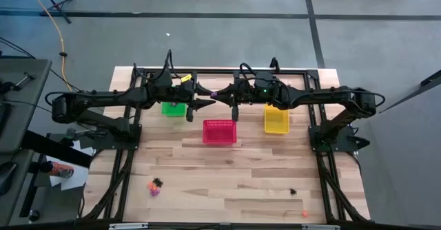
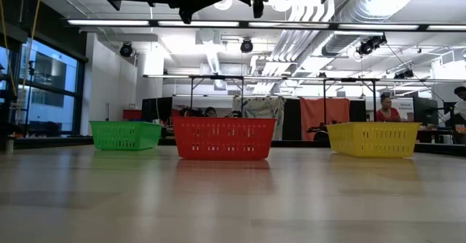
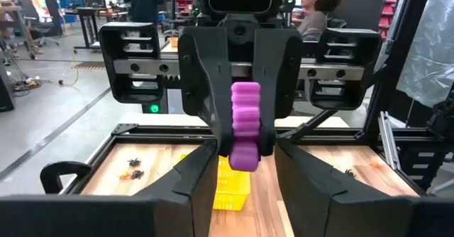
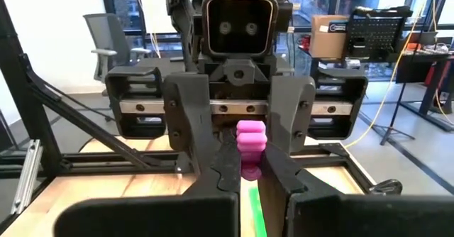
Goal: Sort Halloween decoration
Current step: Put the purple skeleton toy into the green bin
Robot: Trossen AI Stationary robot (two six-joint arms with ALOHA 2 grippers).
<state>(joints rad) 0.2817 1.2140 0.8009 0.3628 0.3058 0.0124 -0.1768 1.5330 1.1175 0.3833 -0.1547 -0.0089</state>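
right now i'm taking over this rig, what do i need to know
Right gripper: jaws shut on a purple trinket, held in the air above the baskets.
Left gripper: facing it nose to nose, jaws open on either side of the same trinket, no grip seen.
Baskets at the far side: green basket, red basket, yellow basket; their contents cannot be made out.
Left to do: a small cluster of trinkets, a black trinket and an orange trinket lie loose near the table's front edge.
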